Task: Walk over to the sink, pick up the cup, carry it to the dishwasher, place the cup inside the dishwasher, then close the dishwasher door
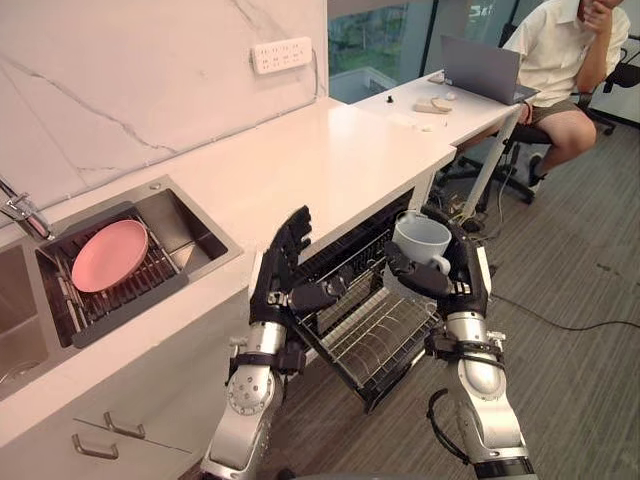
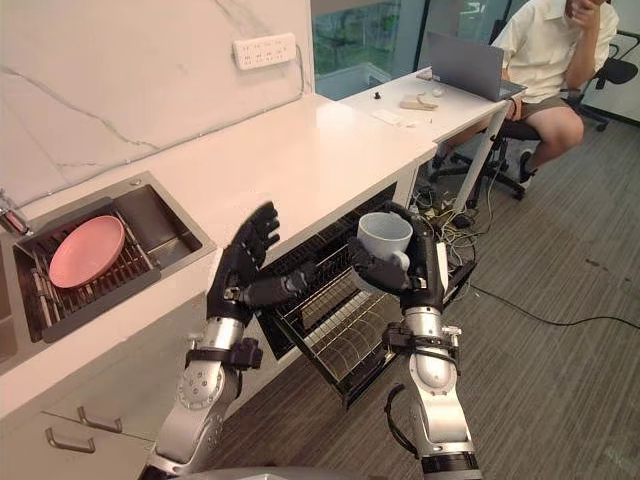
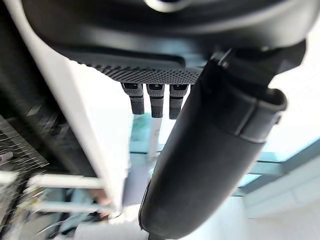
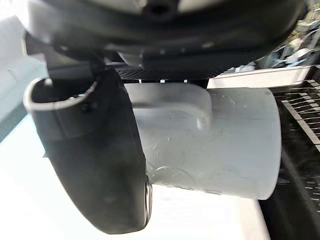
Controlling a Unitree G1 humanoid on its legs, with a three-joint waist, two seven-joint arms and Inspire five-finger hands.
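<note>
While the right hand (image 1: 458,280) curled fingers and thumb round the pale cup (image 1: 421,236), the cup stood upright, mouth up, handle toward the robot, above the pulled-out dishwasher rack (image 1: 385,345). The right wrist view showed that handle (image 4: 192,106) beside the thumb (image 4: 95,165). The left hand (image 1: 283,262) was raised beside the rack, fingers straight. A pink plate (image 1: 108,255) lay in the sink (image 1: 195,235).

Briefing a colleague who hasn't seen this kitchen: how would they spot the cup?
Below the edge of the white counter a wire dishwasher rack is pulled out. Above it the right hand grips the cup. It is pale grey with a handle, unlike the pink plate in the sink.
</note>
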